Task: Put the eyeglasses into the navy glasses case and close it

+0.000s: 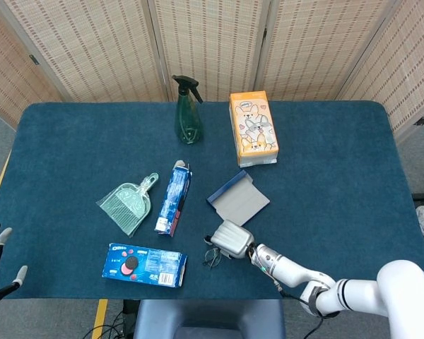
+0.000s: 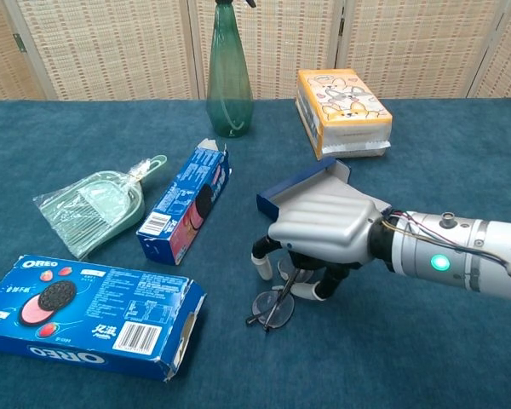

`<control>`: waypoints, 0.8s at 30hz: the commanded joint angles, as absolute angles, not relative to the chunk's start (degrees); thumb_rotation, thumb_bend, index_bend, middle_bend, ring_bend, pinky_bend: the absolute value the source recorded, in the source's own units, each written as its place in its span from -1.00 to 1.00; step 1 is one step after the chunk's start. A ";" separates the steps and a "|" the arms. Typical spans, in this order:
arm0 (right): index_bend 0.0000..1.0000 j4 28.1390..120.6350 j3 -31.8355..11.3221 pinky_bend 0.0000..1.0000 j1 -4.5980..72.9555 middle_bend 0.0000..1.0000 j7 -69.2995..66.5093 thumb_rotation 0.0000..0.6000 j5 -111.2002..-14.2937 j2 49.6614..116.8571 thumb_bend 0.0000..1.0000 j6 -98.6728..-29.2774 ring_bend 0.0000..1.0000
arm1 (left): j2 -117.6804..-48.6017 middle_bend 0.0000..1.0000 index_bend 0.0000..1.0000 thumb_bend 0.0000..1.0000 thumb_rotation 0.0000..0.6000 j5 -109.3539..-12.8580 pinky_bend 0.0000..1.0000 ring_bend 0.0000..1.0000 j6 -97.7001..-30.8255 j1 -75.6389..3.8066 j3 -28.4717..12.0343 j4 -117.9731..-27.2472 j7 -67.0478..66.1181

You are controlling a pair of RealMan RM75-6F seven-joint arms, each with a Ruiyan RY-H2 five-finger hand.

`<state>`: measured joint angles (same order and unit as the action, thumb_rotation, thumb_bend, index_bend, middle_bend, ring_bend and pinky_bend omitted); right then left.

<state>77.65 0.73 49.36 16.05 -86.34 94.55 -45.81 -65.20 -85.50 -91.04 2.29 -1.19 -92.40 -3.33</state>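
One hand matters here: the right hand (image 2: 317,232) hangs palm-down over the eyeglasses (image 2: 275,305), fingers curled down around the frame, though a firm pinch cannot be confirmed. The glasses lie on the table (image 1: 339,162) just in front of the open navy glasses case (image 1: 238,197). Pinch the bridge or rim, not the lenses, lift level, then carry back to the case

Matt blue cloth covers the bench (image 2: 460,358); the robot hand (image 2: 324,228) looks smooth silver plastic; the cookie box (image 2: 89,313) is glossy printed cardboard
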 commanded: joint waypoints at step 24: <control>0.11 75.24 -0.31 1.00 48.57 1.00 16.01 1.00 -86.27 96.54 -0.17 -47.11 1.00 | -65.20 -1.00 -0.79 -0.28 1.00 -85.63 -0.72 -0.99 -90.53 2.04 -1.31 -92.28 -3.25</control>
<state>75.23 -0.28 48.59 16.00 -86.28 96.53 -47.07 -65.20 -85.63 -90.53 2.04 -1.31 -92.28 -3.25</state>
